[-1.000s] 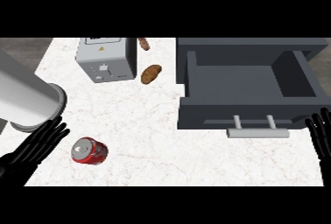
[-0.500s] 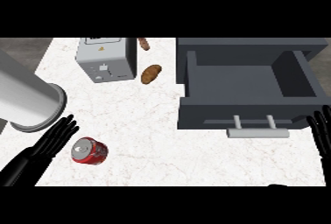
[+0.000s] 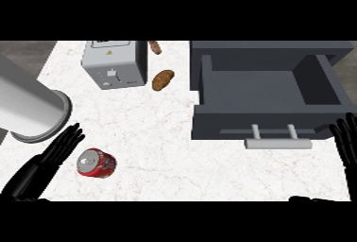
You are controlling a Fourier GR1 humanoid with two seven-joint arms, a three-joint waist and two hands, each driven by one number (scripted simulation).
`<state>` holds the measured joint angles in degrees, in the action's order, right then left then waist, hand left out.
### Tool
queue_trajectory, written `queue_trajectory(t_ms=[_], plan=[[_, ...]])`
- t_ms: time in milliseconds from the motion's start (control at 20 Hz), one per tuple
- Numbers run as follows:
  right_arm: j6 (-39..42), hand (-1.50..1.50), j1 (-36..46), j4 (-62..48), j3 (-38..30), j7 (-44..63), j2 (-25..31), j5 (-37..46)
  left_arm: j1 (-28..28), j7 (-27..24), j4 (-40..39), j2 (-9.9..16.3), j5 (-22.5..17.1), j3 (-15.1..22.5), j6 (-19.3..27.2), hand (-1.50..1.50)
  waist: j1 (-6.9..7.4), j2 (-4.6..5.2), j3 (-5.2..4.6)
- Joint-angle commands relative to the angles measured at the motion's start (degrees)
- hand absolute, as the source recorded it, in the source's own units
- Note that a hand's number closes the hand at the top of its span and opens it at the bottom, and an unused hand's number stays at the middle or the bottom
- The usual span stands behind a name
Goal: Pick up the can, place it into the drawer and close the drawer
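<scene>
Counter top point(image 3: 160, 142), pale marbled, fills the view. Drawer point(image 3: 268, 97), dark grey, stands pulled open at 2 o'clock, its cavity bare as far as visible, bar handle point(image 3: 277, 141) facing the robot near 4 o'clock. Large grey cylinder point(image 3: 28, 113) stands upright at 9 o'clock, round base toward centre. Grey toaster-like appliance point(image 3: 115, 64) at 11 o'clock; brown bread-like item point(image 3: 163, 79) just beside it toward 12, and a second small brown piece point(image 3: 155, 47) at the far edge. Can point(image 3: 96, 163), red with silver top, stands upright at 8 o'clock on the counter, well apart from the drawer. Left hand point(image 3: 49, 160) sits just beside the can on its 9 o'clock side, fingers straight and slightly spread, pointing toward 1 o'clock; not wrapped round the can, contact not discernible. Right hand point(image 3: 345, 142) rests at the 4 o'clock edge, fingers straight and apart, near the drawer's front corner, holding nothing. Judgement: the pick-up step is in hand, the grasp not yet made. The next move calls for the left hand to close its fingers round the can's body before lifting and carrying toward 2 o'clock; since the can stands upright, it may tip if nudged.
</scene>
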<state>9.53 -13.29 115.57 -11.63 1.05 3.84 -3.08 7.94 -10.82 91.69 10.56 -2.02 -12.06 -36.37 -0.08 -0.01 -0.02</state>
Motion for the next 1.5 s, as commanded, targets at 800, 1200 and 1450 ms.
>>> queue_trajectory(t_ms=[800,1200,1450], plan=[[-0.65,-1.50,4.14,-1.28,-0.40,1.39,-1.30,2.86,-6.93,-15.34,-22.94,6.21,7.17,-3.00,-0.87,-1.50,0.12,0.02,0.01],[1.17,-1.50,-1.00,3.96,-0.51,2.73,-1.76,0.73,-11.18,-21.21,-34.86,3.86,12.10,0.21,5.02,-1.50,-0.13,0.00,0.01],[1.07,-1.50,1.32,0.52,-2.66,-0.06,-1.89,-0.30,-12.06,-23.02,-36.28,6.06,11.08,-0.20,3.68,-1.50,0.00,0.00,0.02]])
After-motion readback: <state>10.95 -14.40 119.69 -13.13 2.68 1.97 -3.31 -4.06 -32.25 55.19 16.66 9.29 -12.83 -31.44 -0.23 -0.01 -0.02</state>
